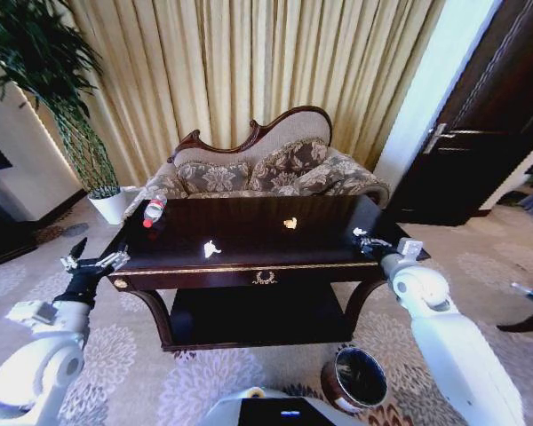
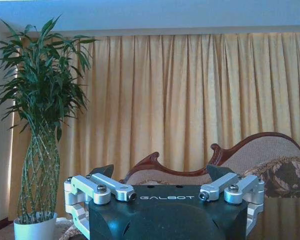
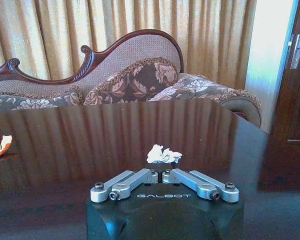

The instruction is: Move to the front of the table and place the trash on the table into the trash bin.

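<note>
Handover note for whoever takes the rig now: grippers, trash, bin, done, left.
Right gripper: shut, empty, just short of a crumpled white paper bit at the table's right end.
Left gripper: open, empty, off the table's left end.
On the table: bottle back left, white scrap near the front centre, yellowish scrap mid.
Trash bin: on the floor, front right.
Done: robot at the table's front, no piece gripped yet.
Left: bin this piece, then the other three.

sofa (image 1: pixel 266 169) w/ cushions | curtains (image 1: pixel 249 62) (gold) | plant (image 1: pixel 44 80) | door (image 1: pixel 489 115)
</note>
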